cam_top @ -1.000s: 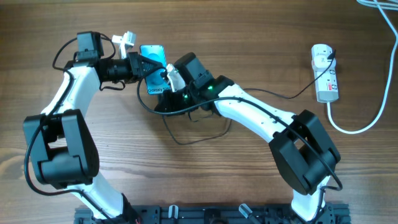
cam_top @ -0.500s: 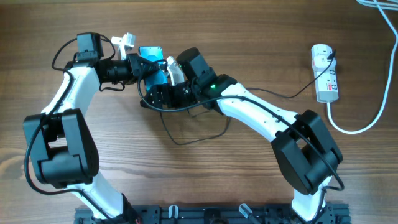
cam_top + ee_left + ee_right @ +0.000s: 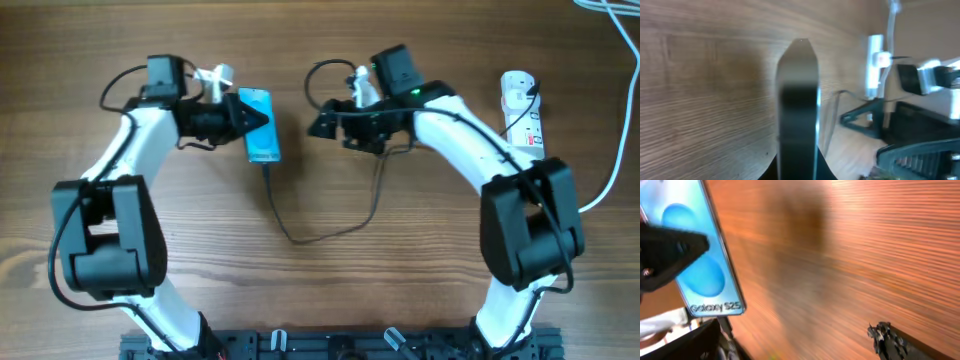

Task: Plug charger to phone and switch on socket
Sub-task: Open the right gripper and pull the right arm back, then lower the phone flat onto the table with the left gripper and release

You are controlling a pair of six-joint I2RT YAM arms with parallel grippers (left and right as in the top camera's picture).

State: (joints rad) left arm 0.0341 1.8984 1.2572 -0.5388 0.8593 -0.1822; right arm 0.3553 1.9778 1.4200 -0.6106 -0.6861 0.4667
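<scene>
The phone [image 3: 262, 140], its screen turquoise, is clamped in my left gripper [image 3: 252, 118], which is shut on its upper part. The charger [image 3: 300, 236], a thin black cable, leaves the phone's lower end, loops down over the table and rises toward the right arm. My right gripper [image 3: 325, 124] hangs open and empty, well to the right of the phone. In the right wrist view the phone [image 3: 700, 255] shows a white lettered band, and the right gripper [image 3: 795, 347] stands wide over bare wood. In the left wrist view the phone [image 3: 799, 100] appears edge-on. The socket [image 3: 524, 118] lies at the far right.
A white lead [image 3: 590, 200] curves from the socket's near end to the table's right edge. Another white cable [image 3: 610, 12] crosses the back right corner. The right arm's elbow [image 3: 530, 230] stands near the socket.
My right gripper opened, let go by the phone's lower end and swung away to the right. The left gripper shifted the phone slightly right; the cable stays attached.
</scene>
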